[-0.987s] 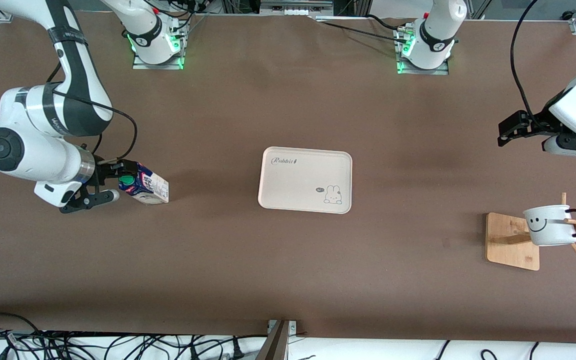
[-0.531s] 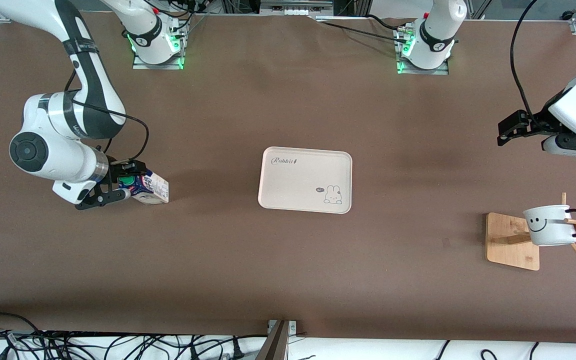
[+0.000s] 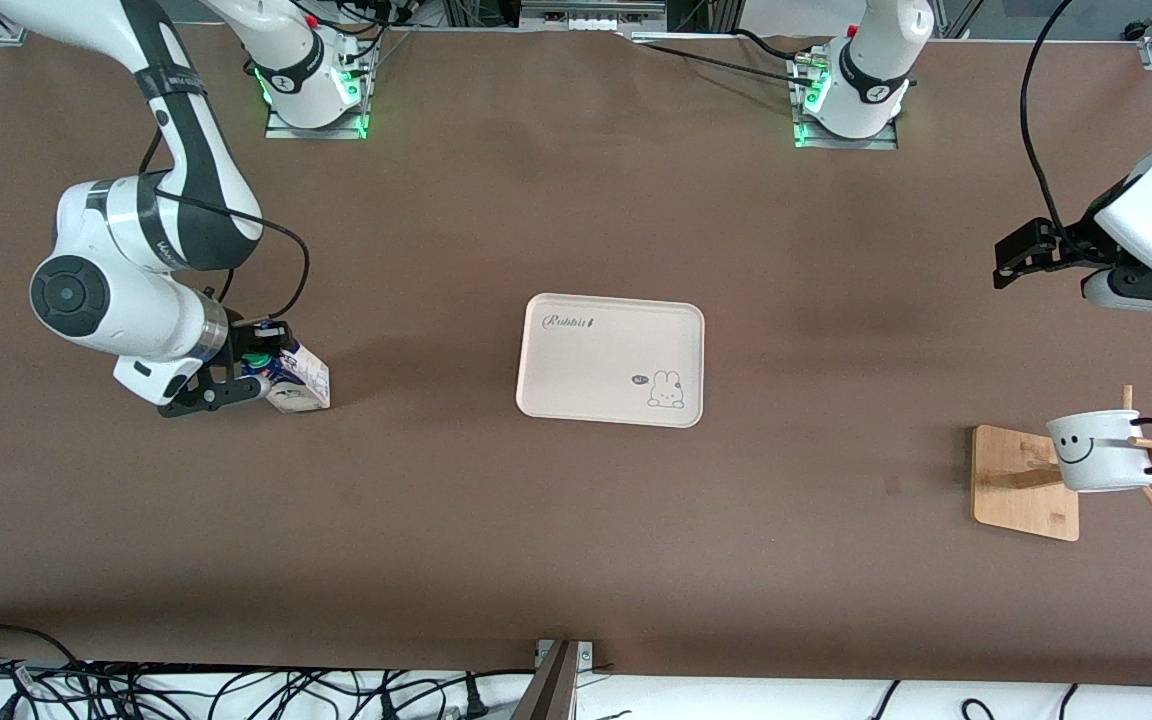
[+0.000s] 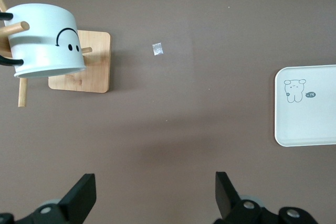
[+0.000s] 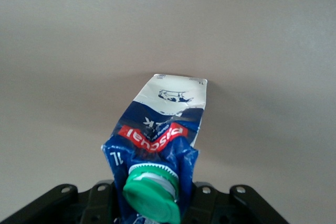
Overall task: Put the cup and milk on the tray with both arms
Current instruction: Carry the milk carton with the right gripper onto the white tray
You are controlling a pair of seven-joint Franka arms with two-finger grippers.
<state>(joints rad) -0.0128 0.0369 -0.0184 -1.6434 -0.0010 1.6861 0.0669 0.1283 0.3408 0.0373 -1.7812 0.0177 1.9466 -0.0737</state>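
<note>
1. The right gripper point(image 3: 254, 375) is low at the right arm's end of the bench point(image 3: 576, 520), its fingers closed on the gable top of the milk point(image 3: 298, 385).
2. The milk rests on the bench, tilted, well apart from the tray; from the front the gripper covers part of its top, and its green cap point(image 5: 152, 192) shows between the fingers. In the right wrist view the carton's top looks crumpled, the cap is cut off at the frame's edge, and the fingertips themselves cannot be made out.
3. The tray point(image 3: 596, 385) lies flat at mid-bench, between the two arms' ends, with only its rabbit drawing and lettering on it. The left wrist view shows just one end of it, cut off at the edge.
4. The cup point(image 3: 1096, 455) hangs by its black handle on a peg of a wooden stand point(image 3: 1021, 490) at the left arm's end of the bench, smiley side showing. Its handle is partly hidden by the pegs.
5. The left gripper point(image 3: 1021, 258) waits in the air over bare bench, farther from the front camera than the stand. Its fingers point(image 4: 81, 198) are spread wide, holding nothing; the left arm itself is cut off by the front view's edge.
</note>
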